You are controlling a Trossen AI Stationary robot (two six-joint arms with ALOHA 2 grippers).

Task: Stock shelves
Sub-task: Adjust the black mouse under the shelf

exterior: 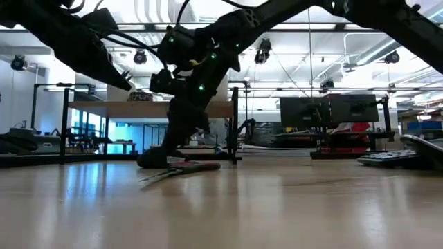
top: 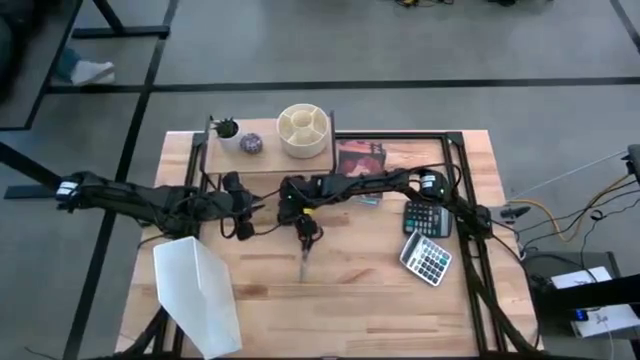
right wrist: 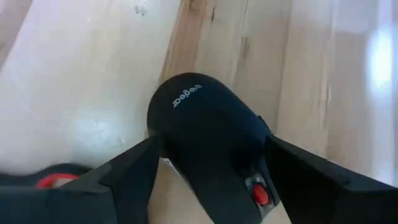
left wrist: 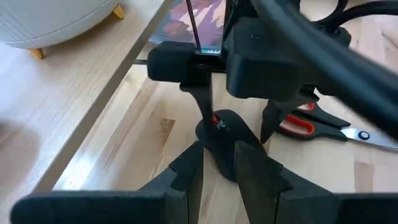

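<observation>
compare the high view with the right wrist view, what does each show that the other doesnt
Only the high view shows the shelf with a white divided organizer on top, two calculators, the white file holder, and the left pincer beside the right arm. Only the right wrist view shows the pale lettering and small red button on the black mouse-like device, with a finger against each of its sides. Both show the right pincer low over the wooden table, and the red-handled scissors lying there.

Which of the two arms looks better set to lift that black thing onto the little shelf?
Probably the right: its gripper already straddles the black mouse-like device beside the shelf. The left gripper only points at it.
</observation>
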